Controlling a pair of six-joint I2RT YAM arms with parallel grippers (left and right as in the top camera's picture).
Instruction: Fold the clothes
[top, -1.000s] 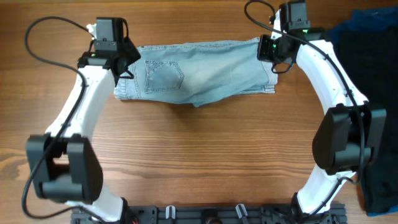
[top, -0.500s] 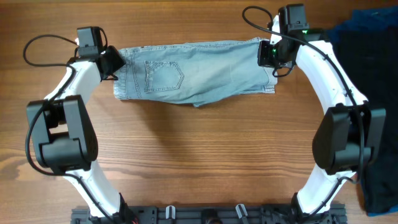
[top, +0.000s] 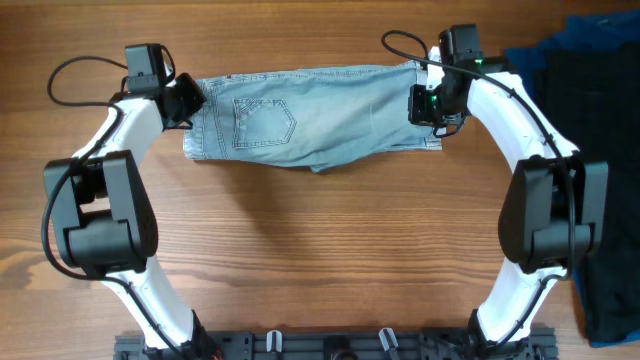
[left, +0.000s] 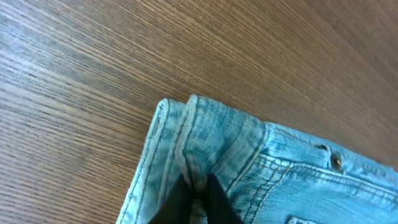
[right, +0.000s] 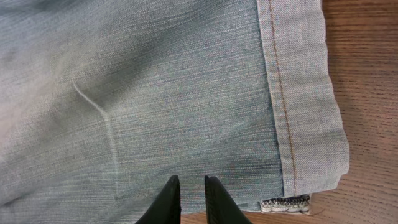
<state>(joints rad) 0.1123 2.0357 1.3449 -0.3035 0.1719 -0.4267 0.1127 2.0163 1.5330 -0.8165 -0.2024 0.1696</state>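
Observation:
The light blue denim shorts (top: 320, 115) lie flat across the far side of the wooden table, with the back pocket facing up and the waistband to the left. My left gripper (top: 190, 100) is at the waistband's left end. In the left wrist view it (left: 199, 190) is shut, pinching a raised fold of the waistband (left: 205, 134). My right gripper (top: 425, 105) hovers over the cuffed hem end. In the right wrist view its fingers (right: 191, 186) are nearly together over flat denim (right: 155, 93), left of the cuff (right: 305, 93), and hold nothing.
A dark blue cloth (top: 585, 40) and a black garment (top: 610, 190) lie piled at the table's right edge, close to the right arm. Bare wood (top: 320, 250) fills the near half. A black rail (top: 330, 345) runs along the front edge.
The left arm has come down while its gripper stayed at the waistband end. The right gripper has shifted slightly left and down over the hem. The shorts have barely moved.

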